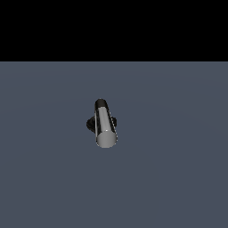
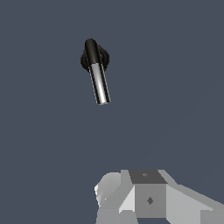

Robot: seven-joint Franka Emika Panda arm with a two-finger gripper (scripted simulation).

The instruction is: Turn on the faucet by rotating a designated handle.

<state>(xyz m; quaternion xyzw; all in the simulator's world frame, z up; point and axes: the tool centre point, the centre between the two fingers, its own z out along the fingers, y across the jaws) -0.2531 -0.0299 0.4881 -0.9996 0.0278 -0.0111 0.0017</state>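
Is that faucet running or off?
Cannot tell. No water shows around the faucet; its grey handle sticks out untouched.

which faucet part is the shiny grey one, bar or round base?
The handle: straight grey metallic bar with a flat end. The round base of the faucet beneath it is black, as is the bar's root.

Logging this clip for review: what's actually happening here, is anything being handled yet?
Nothing is being handled yet. A small faucet sits alone on a plain grey floor, its grey metallic handle sticking out from a black round base. In the wrist view, part of the robot's gripper shows at the frame's edge, well apart from the handle. The arm does not appear in the exterior view, and its jaw state cannot be judged.
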